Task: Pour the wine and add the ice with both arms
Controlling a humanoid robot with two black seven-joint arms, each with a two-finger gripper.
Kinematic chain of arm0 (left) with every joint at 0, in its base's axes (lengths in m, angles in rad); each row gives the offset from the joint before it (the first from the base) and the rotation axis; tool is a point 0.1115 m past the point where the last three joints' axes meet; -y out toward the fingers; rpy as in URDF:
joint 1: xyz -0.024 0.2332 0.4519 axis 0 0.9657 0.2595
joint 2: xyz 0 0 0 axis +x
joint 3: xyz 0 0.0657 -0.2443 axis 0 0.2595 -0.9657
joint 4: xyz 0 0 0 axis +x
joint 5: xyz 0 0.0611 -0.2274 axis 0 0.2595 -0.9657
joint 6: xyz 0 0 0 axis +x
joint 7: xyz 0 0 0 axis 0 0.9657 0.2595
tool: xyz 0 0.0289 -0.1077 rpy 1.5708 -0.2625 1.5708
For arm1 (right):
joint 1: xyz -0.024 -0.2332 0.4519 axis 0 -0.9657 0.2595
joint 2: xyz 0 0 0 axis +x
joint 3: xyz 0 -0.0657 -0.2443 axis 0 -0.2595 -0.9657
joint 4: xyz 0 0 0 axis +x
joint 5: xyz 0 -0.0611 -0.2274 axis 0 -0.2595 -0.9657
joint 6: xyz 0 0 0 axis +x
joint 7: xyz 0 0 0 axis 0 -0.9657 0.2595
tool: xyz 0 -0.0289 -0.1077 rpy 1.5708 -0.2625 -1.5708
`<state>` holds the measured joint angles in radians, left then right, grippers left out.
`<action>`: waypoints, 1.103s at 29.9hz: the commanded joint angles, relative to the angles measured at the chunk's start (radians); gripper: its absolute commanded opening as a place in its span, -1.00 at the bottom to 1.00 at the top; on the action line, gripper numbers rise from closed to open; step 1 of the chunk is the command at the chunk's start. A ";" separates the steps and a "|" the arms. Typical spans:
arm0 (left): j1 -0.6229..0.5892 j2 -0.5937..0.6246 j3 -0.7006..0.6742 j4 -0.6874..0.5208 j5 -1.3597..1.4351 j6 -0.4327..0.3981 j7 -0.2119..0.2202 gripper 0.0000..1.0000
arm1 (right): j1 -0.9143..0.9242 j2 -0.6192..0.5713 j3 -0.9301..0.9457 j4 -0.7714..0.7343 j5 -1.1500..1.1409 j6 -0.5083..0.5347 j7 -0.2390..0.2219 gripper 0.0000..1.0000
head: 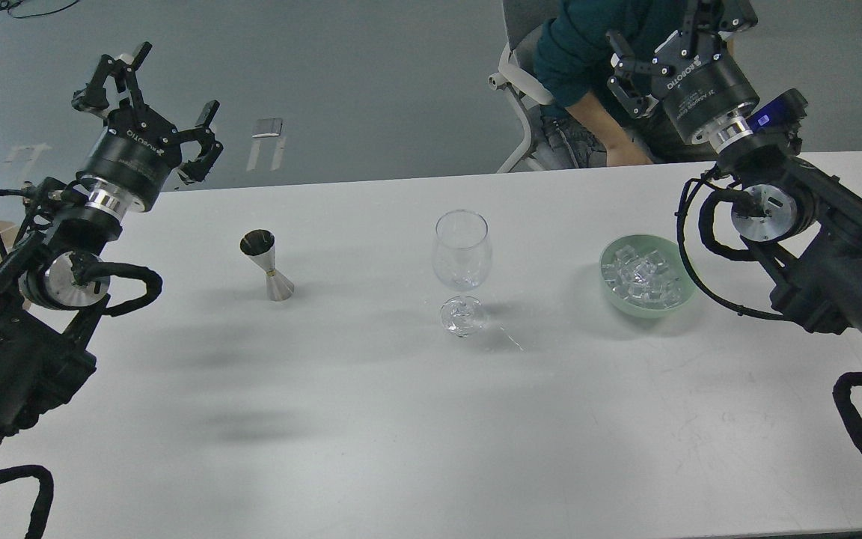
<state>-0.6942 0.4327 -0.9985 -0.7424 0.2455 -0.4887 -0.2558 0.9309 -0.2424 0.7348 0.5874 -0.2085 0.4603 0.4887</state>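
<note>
An empty clear stemmed wine glass (462, 254) stands upright in the middle of the white table (371, 419). To its left stands a steel jigger (266, 264). Right of the glass, a pale green bowl (682, 296) holds the ice (644, 275), a heap of clear cubes. My left gripper (154, 93) is raised above the table's far left edge, open and empty, well away from the jigger. Over the far right edge my right gripper (674, 34) is also raised, open and empty, above and behind the bowl. No wine shows.
A seated person in a dark teal top (595, 52) on a white office chair (513, 82) is just behind the table's far edge, close to my right gripper. Grey floor lies beyond the table.
</note>
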 commanded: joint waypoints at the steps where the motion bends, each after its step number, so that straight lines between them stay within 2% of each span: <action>1: 0.001 -0.002 0.000 0.000 0.000 0.000 -0.002 0.96 | -0.001 -0.002 0.000 0.000 0.000 0.000 0.000 1.00; 13: -0.007 0.008 0.000 0.027 -0.002 0.000 -0.003 0.96 | 0.000 0.002 0.003 0.005 0.000 -0.011 0.000 1.00; 19: -0.005 0.017 0.001 0.038 0.003 0.000 0.009 0.96 | -0.001 0.005 0.005 -0.001 0.000 -0.015 0.000 1.00; 28: -0.016 0.035 -0.018 0.040 -0.005 0.000 0.001 0.96 | 0.000 0.005 0.005 -0.008 0.001 -0.018 0.000 1.00; 33: -0.042 0.038 -0.003 0.092 0.001 0.000 0.006 0.96 | 0.008 0.008 0.003 -0.037 0.001 -0.015 0.000 1.00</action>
<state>-0.7207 0.4709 -1.0135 -0.6861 0.2416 -0.4887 -0.2507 0.9338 -0.2403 0.7395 0.5675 -0.2072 0.4423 0.4887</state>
